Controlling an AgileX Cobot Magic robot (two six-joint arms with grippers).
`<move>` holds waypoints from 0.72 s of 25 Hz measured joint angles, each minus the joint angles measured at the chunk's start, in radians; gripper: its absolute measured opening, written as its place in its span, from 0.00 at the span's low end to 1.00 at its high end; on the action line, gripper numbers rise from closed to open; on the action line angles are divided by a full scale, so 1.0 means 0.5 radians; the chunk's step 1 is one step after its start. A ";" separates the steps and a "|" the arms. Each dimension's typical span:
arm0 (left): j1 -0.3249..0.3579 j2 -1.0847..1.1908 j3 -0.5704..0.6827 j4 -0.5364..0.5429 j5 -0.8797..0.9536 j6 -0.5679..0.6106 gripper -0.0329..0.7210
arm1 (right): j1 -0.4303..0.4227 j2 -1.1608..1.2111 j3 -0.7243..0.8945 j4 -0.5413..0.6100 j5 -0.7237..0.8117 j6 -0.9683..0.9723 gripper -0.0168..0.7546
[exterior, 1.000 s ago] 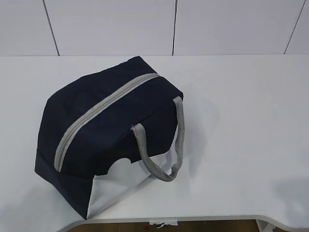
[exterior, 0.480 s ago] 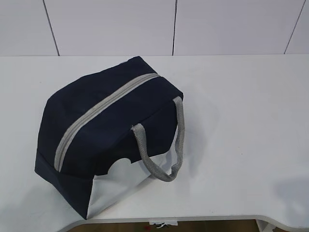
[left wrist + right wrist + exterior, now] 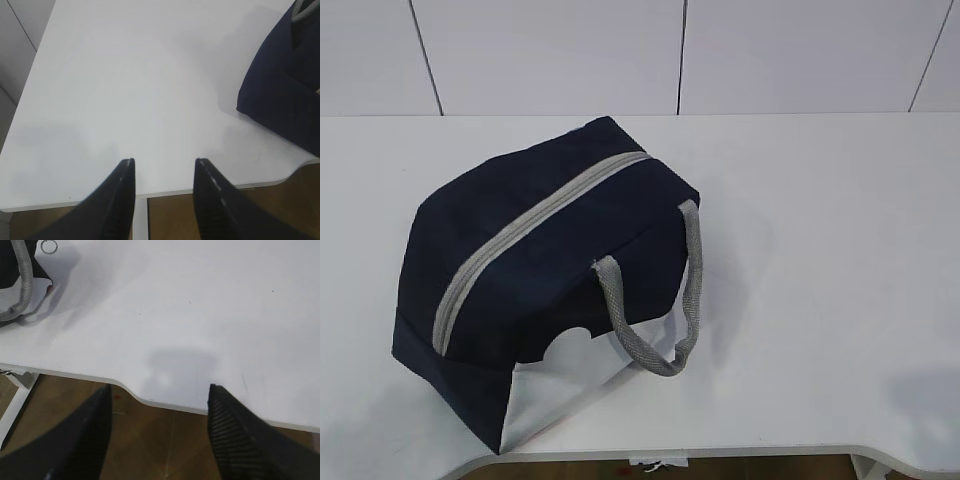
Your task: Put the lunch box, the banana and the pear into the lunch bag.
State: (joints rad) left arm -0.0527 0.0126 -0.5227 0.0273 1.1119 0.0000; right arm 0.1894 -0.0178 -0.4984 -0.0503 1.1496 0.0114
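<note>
Lunch bag [image 3: 545, 290]: navy fabric with white lower panel, standing upright at the left-centre of the white table [image 3: 820, 250], grey zipper [image 3: 520, 235] run closed along the top, grey webbing handle [image 3: 660, 310] looping toward the front edge. We judge it soft, light and prone to sag or slide; we would take it by the handle or the metal ring pull [image 3: 48, 246], steadying the body. Lunch box, banana and pear: not seen in any view. Left gripper [image 3: 164, 172]: fingers spread, empty, over the front table edge, bag near to its right. Right gripper [image 3: 159, 400]: fingers wide apart, empty, over the front edge, well apart from the bag.
</note>
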 joint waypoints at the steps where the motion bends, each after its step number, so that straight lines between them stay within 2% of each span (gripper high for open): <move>1: 0.000 0.000 0.000 0.000 0.000 0.000 0.43 | 0.000 0.000 0.000 0.000 0.000 0.000 0.62; 18: 0.000 0.000 0.000 0.000 0.000 0.000 0.38 | 0.000 0.000 0.000 0.000 0.000 0.000 0.62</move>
State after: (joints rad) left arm -0.0527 0.0126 -0.5227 0.0273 1.1119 0.0000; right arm 0.1894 -0.0178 -0.4984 -0.0503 1.1496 0.0114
